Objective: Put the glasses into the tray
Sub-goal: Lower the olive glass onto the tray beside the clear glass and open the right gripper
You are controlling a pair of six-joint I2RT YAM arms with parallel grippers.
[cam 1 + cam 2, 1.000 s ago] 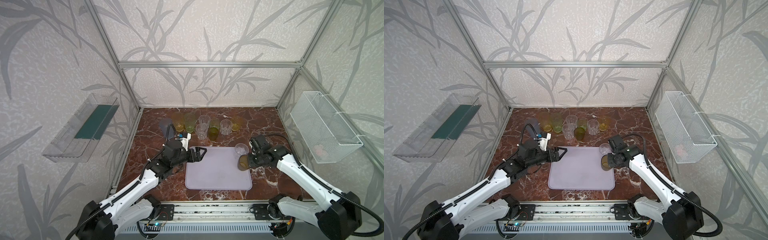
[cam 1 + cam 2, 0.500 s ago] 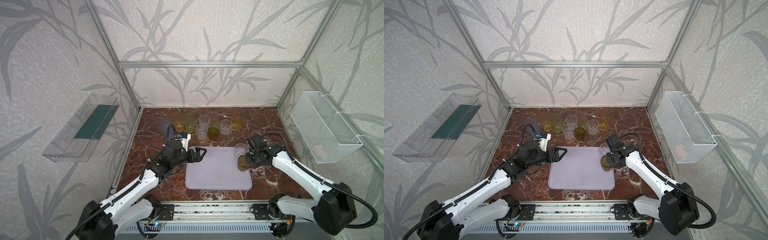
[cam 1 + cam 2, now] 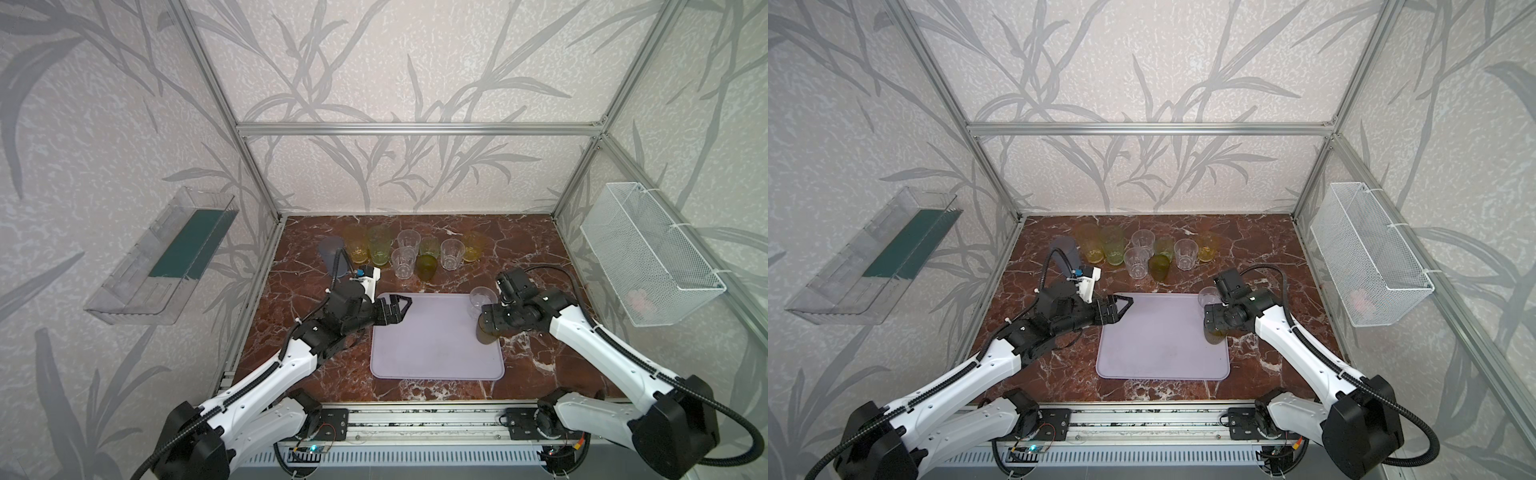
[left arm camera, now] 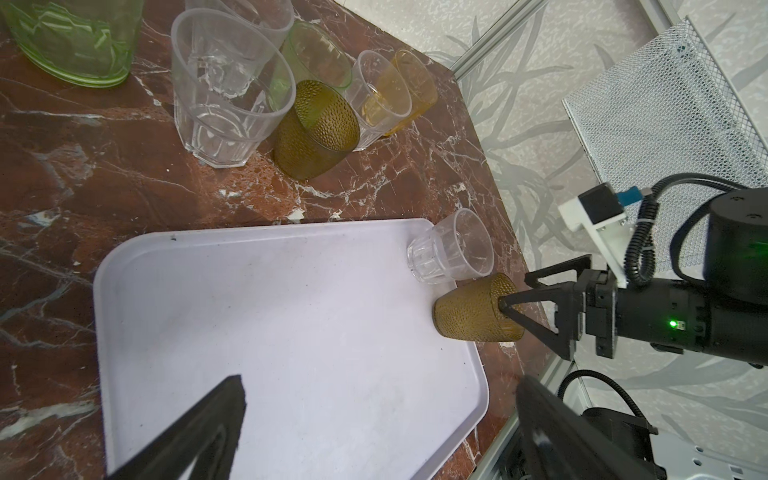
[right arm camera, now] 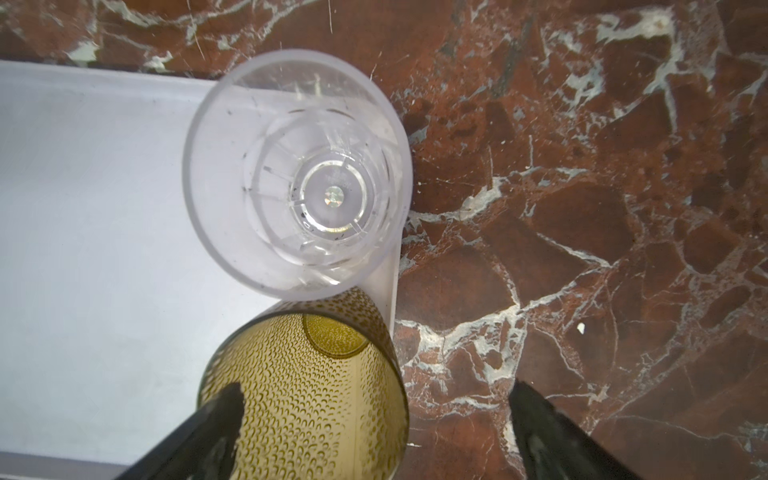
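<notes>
On the red-brown marble tabletop (image 3: pixel 532 257), the flat pale lilac rectangular tray (image 3: pixel 432 345) holds only two of the eleven glasses, so I judge the job barely begun. Behind it, nine see-through tumblers (image 3: pixel 404 262) in amber, green, clear, olive and frosted blue-grey still wait on the marble.

The left gripper (image 3: pixel 398 308) hangs over the tray's far left corner, jaws spread wide and empty. The right gripper (image 4: pixel 514 291) is also spread wide and grips nothing. It sits at the mouth of the dimpled dark olive-brown tumbler (image 4: pixel 473 311), which stands upright just inside the tray's right rim. Just beside it, the small clear faceted tumbler (image 5: pixel 297 174) stands in the far right corner.

Whether a right finger touches the olive rim I cannot tell. In both top views that gripper covers most of that tumbler, and the back-row tumblers overlap. Something pink in the white wire mesh basket (image 3: pixel 648 257) is indistinct.
</notes>
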